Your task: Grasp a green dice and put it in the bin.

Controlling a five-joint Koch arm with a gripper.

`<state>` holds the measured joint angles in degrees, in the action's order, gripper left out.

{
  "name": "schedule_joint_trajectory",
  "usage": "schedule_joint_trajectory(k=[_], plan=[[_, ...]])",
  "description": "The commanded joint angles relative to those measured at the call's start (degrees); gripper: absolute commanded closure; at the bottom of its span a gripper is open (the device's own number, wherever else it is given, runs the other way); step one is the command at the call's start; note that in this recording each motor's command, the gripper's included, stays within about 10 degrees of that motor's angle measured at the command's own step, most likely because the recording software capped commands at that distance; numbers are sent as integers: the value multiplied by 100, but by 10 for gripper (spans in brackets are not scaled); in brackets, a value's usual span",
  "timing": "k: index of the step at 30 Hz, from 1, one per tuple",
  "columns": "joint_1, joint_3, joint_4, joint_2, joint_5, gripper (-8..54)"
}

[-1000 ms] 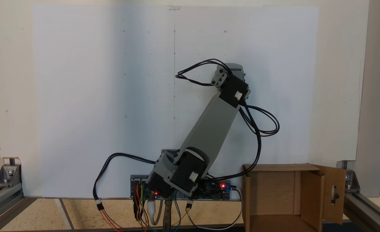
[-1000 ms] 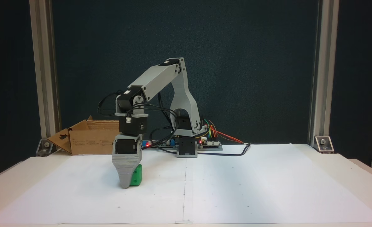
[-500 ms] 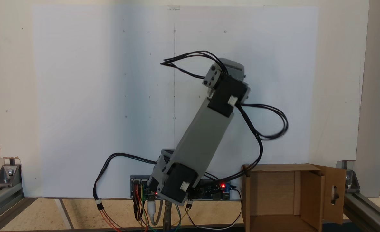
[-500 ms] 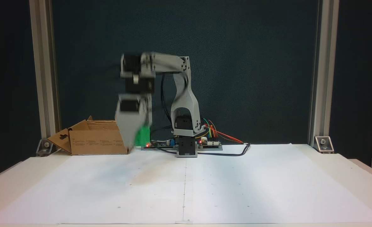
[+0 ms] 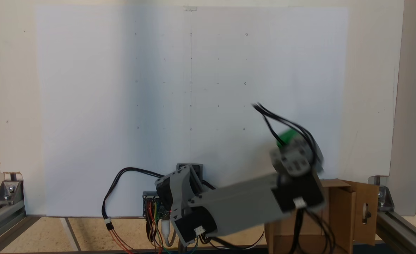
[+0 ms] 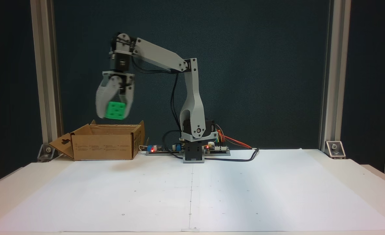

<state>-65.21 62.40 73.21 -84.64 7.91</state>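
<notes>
Green dice (image 6: 115, 110) clamped in hand (image 6: 114, 112), w/ bin (image 6: 104, 146) nearby

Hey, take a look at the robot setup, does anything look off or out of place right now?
Nothing stands out. The gripper holds the green dice squarely, in the air near the open bin. The white paper sheet lies flat. Blur on the arm in a fixed view is just motion.

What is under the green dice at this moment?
The dice, held in the gripper, hangs in the air. In a fixed view the white sheet lies below it, near the open bin. The bin's inside is hidden by its walls.
</notes>
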Motion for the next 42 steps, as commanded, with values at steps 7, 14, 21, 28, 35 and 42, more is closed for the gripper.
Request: schedule_joint_trajectory(k=[7, 14, 21, 28, 35, 42], plan=[[-2786, -264, -835, -202, 958, 339], [-3981, -264, -1055, 606, 1934, 339], [-4236, -264, -1986, 1626, 2127, 339], [-4482, -202, -2435, 1828, 2109, 51], [-4210, -220, -2443, 1143, 1011, 38], [-1698, -220, -2883, -598, -738, 34]])
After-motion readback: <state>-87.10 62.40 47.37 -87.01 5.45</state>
